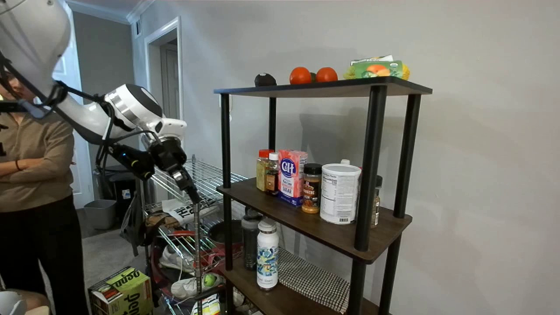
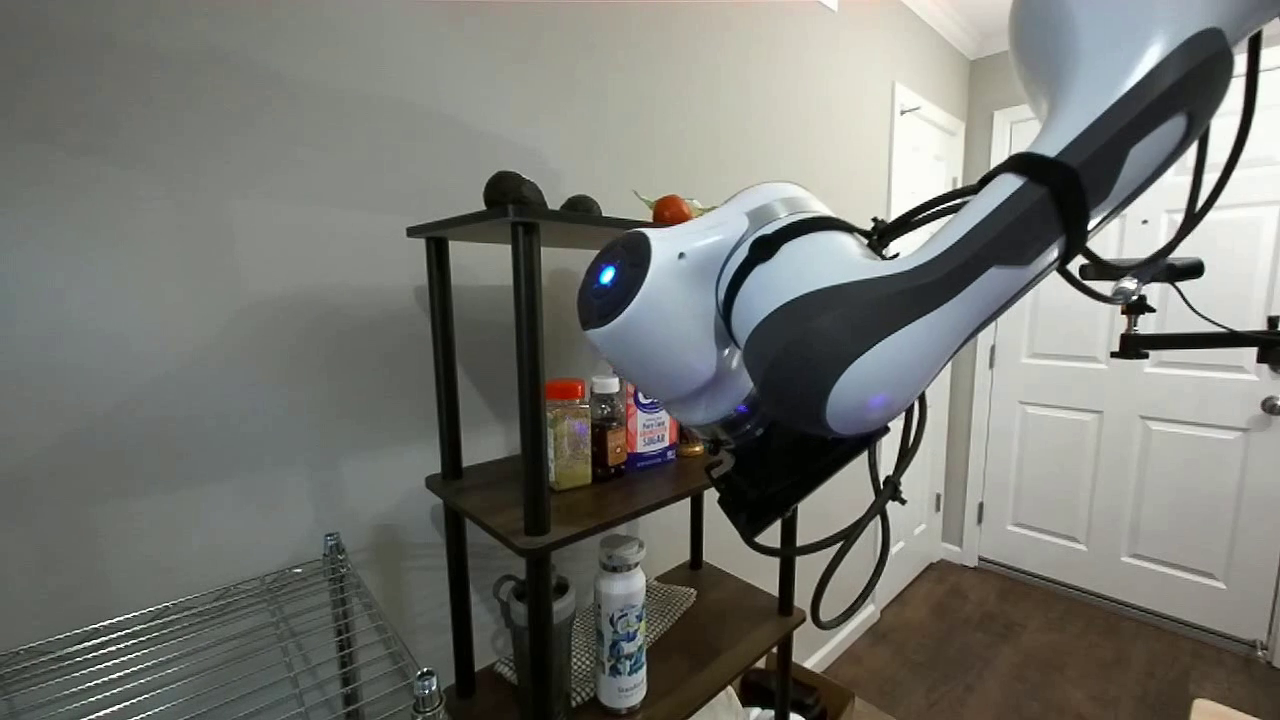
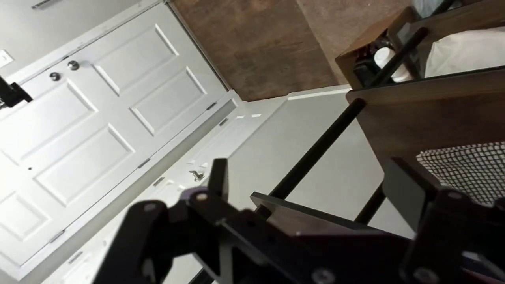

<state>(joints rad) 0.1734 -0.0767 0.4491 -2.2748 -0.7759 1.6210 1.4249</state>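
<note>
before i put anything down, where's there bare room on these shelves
Lower shelf: bare wood between the white bottle, the patterned mat and the front edge. Middle shelf: a narrow strip between the sugar box and the front edge. Crowded: its row from the red-capped shaker to the white tub. Top shelf: seen from below, can't tell.

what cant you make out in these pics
Pincer: out of focus in the wrist view; largely hidden behind the arm in an exterior view.
Rightmost jar: partly hidden by a shelf post in an exterior view.
Person: cut off by the left edge of an exterior view, partly covered by the arm.
White canister: fine lettering too small to read in an exterior view.
</note>
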